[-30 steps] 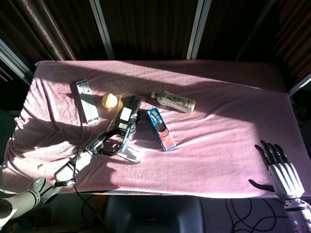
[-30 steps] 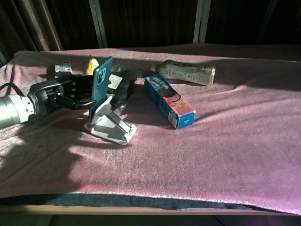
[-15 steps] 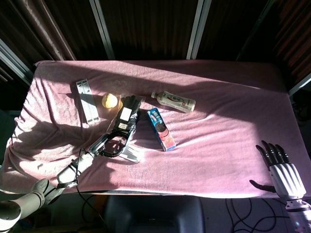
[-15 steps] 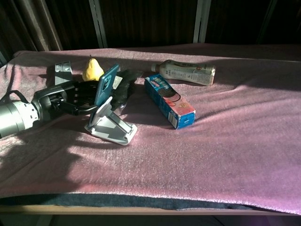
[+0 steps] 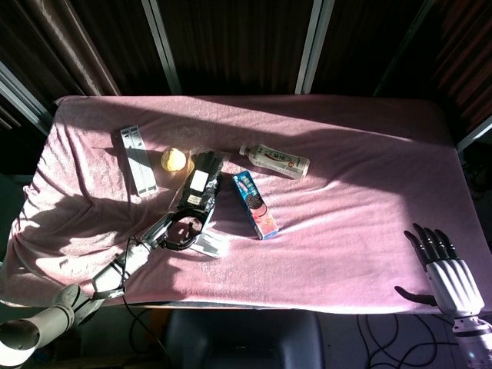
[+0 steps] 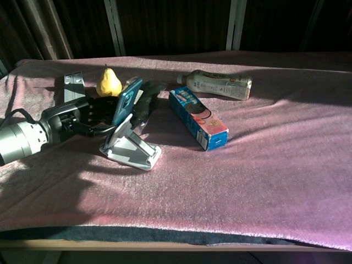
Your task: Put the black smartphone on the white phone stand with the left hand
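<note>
A: Left robot hand (image 6: 91,113) grips the black smartphone in its teal case (image 6: 125,102), leaning on the white folding phone stand (image 6: 131,146)

B: Seat its bottom edge on the stand's lip before releasing, I'd say; right robot hand (image 5: 444,265) spread, idle

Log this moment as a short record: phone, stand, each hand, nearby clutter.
phone: smartphone leaning back on the stand, blue case showing
stand: white phone stand on the pink cloth
left hand: left hand behind the phone, fingers at it
right hand: right hand open, at the table's near right edge
clutter: pear, bottle, blue box
</note>
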{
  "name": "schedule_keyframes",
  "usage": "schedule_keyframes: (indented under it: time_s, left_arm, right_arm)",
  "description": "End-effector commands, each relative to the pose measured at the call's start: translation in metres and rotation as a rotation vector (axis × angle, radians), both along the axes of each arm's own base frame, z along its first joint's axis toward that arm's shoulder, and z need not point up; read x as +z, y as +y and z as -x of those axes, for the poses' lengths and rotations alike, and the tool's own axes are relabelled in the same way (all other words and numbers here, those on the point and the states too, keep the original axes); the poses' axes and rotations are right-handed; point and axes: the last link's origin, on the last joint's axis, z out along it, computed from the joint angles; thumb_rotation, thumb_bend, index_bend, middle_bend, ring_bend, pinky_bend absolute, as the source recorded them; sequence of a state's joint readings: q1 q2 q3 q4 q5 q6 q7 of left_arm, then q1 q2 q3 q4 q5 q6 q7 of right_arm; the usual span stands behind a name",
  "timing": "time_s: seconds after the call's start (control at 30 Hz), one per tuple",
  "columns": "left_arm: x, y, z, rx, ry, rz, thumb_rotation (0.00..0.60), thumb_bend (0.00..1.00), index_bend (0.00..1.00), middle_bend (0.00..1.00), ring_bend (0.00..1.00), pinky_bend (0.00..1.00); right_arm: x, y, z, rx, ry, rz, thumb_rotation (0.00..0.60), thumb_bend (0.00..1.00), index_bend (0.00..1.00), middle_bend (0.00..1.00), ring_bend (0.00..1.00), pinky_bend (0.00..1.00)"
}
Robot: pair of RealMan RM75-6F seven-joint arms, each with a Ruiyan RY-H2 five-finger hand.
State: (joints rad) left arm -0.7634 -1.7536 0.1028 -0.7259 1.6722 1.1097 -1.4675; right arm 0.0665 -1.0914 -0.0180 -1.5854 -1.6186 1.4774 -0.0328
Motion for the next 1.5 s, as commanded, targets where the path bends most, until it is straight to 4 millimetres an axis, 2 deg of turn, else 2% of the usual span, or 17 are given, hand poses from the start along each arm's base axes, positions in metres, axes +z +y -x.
schedule_keyframes:
  time_s: [0.03, 0.2, 0.3, 0.5, 0.77, 0.97, 1.13, 1.2, 1.27, 1.37, 1.5]
  left_arm:
    - [-0.001, 0.000, 0.000, -0.002, 0.004, 0.002, 0.600, 0.34, 0.35, 0.35, 0.09, 0.02]
    - [-0.002, -0.001, 0.001, 0.003, -0.003, -0.002, 0.600, 0.31, 0.26, 0.21, 0.01, 0.00]
    - [-0.001, -0.001, 0.001, 0.005, -0.012, 0.001, 0.600, 0.30, 0.20, 0.12, 0.00, 0.00]
    - [0.000, -0.002, 0.001, 0.004, -0.010, 0.016, 0.600, 0.28, 0.08, 0.01, 0.00, 0.00]
    - [0.005, -0.005, 0.003, -0.006, -0.016, 0.016, 0.600, 0.28, 0.00, 0.00, 0.00, 0.00]
    - [0.027, -0.018, 0.015, -0.082, 0.049, -0.091, 0.600, 0.28, 0.00, 0.00, 0.00, 0.00]
    - [0.055, -0.039, 0.031, -0.102, 0.095, -0.180, 0.600, 0.28, 0.00, 0.00, 0.00, 0.00]
    - [0.072, -0.053, 0.045, -0.107, 0.191, -0.290, 0.600, 0.28, 0.00, 0.00, 0.00, 0.00]
    - [0.084, -0.067, 0.054, -0.117, 0.298, -0.371, 0.600, 0.29, 0.00, 0.00, 0.00, 0.00]
    - [0.113, -0.102, 0.080, -0.107, 0.619, -0.484, 0.600, 0.31, 0.00, 0.00, 0.00, 0.00]
    - [0.133, -0.131, 0.084, -0.023, 0.855, -0.558, 0.600, 0.33, 0.00, 0.00, 0.00, 0.00]
  right_arm:
    - [0.000, 0.000, 0.000, 0.000, -0.001, -0.001, 0.600, 0.12, 0.00, 0.00, 0.00, 0.00]
    - [0.000, 0.001, 0.000, 0.002, -0.002, -0.003, 0.600, 0.12, 0.00, 0.00, 0.00, 0.00]
    - [0.000, 0.001, 0.000, 0.002, -0.001, -0.008, 0.600, 0.12, 0.00, 0.00, 0.00, 0.00]
    - [0.000, 0.001, -0.001, 0.004, -0.001, -0.008, 0.600, 0.12, 0.00, 0.00, 0.00, 0.00]
    - [0.000, 0.001, -0.001, 0.005, 0.000, -0.006, 0.600, 0.12, 0.00, 0.00, 0.00, 0.00]
    - [0.000, 0.001, -0.001, 0.007, 0.002, -0.004, 0.600, 0.12, 0.00, 0.00, 0.00, 0.00]
    - [-0.003, 0.001, -0.002, 0.009, 0.008, -0.006, 0.600, 0.12, 0.00, 0.00, 0.00, 0.00]
    - [-0.004, 0.001, -0.003, 0.011, 0.010, -0.006, 0.600, 0.12, 0.00, 0.00, 0.00, 0.00]
    - [-0.004, 0.001, -0.003, 0.010, 0.013, -0.005, 0.600, 0.12, 0.00, 0.00, 0.00, 0.00]
    - [-0.005, 0.001, -0.003, 0.004, 0.020, -0.001, 0.600, 0.12, 0.00, 0.00, 0.00, 0.00]
    - [-0.006, 0.000, -0.003, 0.002, 0.028, 0.003, 0.600, 0.12, 0.00, 0.00, 0.00, 0.00]
